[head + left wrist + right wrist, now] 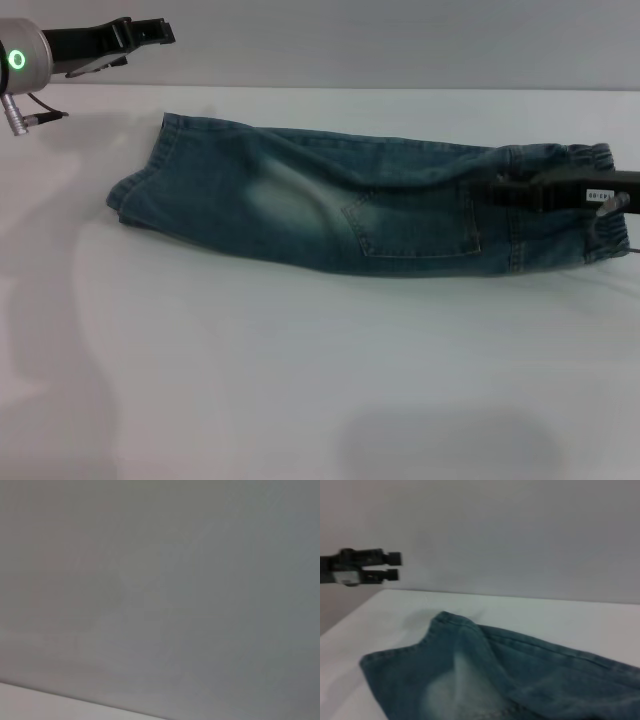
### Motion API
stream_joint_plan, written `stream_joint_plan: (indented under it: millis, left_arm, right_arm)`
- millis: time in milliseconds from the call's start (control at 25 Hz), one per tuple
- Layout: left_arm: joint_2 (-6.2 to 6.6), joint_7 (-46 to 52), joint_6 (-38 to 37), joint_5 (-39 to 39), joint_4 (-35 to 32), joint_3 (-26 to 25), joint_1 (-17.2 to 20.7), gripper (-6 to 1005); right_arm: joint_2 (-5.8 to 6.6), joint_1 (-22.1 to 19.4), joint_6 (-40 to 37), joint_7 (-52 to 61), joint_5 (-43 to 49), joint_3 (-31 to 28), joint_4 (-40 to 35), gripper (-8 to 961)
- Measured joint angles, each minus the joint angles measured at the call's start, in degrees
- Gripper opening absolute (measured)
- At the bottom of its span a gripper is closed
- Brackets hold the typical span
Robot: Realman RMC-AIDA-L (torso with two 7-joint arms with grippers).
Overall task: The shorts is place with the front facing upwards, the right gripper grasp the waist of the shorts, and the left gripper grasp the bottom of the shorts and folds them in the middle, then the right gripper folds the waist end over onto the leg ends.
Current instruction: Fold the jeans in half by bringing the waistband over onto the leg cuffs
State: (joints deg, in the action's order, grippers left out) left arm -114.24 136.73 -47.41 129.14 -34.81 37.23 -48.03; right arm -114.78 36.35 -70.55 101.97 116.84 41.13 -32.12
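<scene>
Seemingly one folded shorts, two tools.

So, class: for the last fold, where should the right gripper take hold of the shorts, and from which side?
Probably the gathered waistband, at the robot's right end of the shorts. The right gripper already lies over that end, so coming in from the right suits. The shorts lie folded lengthwise, so the band is a thick, ruffled edge to pinch. The leg ends point left, below the raised left gripper.
</scene>
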Motion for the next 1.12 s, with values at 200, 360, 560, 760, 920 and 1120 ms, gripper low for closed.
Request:
stream_joint_plan:
  millis: [200, 360, 560, 760, 920, 1120]
  left_arm:
    - [-0.58, -0.1, 0.2, -0.2, 0.0, 0.0, 0.0, 827]
    - [-1.07, -0.1, 0.2, -0.2, -0.1, 0.0, 0.0, 827]
    - [-1.39, -0.1, 0.1, -0.4, -0.3, -0.3, 0.2, 827]
    - [-1.51, -0.1, 0.1, -1.0, -0.3, 0.0, 0.5, 827]
    - [-1.52, -0.1, 0.2, -1.0, -0.3, 0.0, 0.6, 827]
    - [-1.59, -0.4, 0.3, -1.2, -0.3, 0.0, 0.6, 827]
  right_arm:
    - [0.01, 0.0, 4.3, -0.8, 0.2, 0.0, 1.6, 591]
    - [0.01, 0.8, 8.8, -1.1, 0.2, 0.1, 2.6, 591]
    - [0.02, 2.0, 16.0, -1.2, 0.7, 0.1, 4.8, 590]
    - [0.05, 2.4, 20.3, -1.2, 0.7, -0.1, 5.8, 590]
    - [0.06, 1.9, 20.9, -0.8, 0.2, -0.8, 4.6, 591]
    - [0.12, 1.5, 22.2, -0.1, 0.2, -2.2, 4.3, 591]
